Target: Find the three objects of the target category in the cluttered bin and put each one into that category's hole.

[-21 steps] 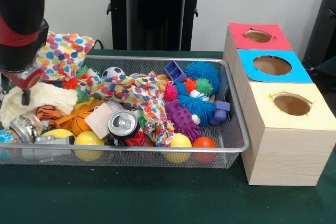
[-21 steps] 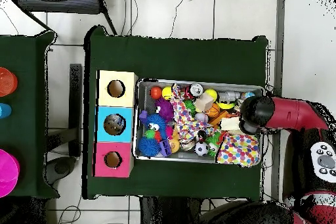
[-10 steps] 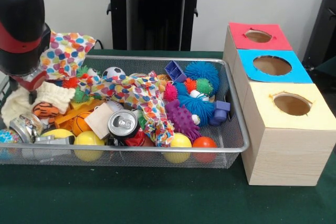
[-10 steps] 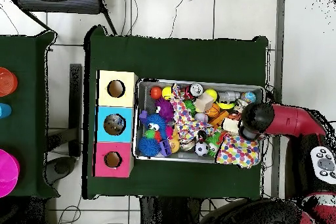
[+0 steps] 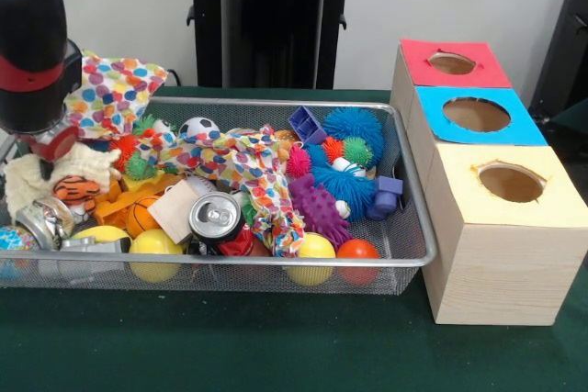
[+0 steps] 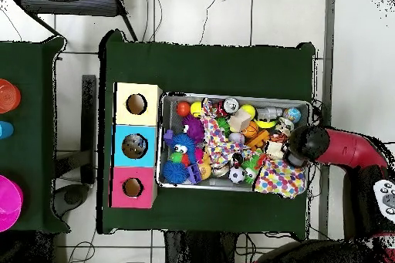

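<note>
Arm [image 5: 32, 43] hangs over bin [image 5: 418, 227] left edge, above white cloth [image 5: 37, 176]. End effector visible, state cannot be told. Bin packed; boxes [image 5: 496, 199] touch right rim.

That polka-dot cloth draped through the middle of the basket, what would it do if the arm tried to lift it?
The polka-dot cloth would probably hang limp: it lies crumpled in folds over the toys. It looks light, yet a strand trails down beside the drink can and among the balls, so lifting it may drag or nudge neighbours. It shouldn't roll.
</note>
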Robot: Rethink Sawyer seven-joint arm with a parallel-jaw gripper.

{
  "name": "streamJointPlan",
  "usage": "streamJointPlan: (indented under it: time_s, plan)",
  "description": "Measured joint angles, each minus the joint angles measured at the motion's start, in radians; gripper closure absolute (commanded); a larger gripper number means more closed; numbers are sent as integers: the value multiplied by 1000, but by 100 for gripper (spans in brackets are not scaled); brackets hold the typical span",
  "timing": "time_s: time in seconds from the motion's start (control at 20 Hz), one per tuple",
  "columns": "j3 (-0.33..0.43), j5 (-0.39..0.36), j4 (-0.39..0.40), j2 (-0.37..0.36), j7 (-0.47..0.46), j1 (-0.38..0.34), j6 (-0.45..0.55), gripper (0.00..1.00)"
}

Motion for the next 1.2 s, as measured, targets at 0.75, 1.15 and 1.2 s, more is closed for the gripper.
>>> streamJointPlan:
  time_s: [0.75, 1.15, 1.2]
  plan:
    - [30, 40, 229, -169, 0, -14, -62, 100]
    - [71, 134, 433, -304, 0, -22, -67, 100]
    - [77, 139, 449, -313, 0, -23, -70, 100]
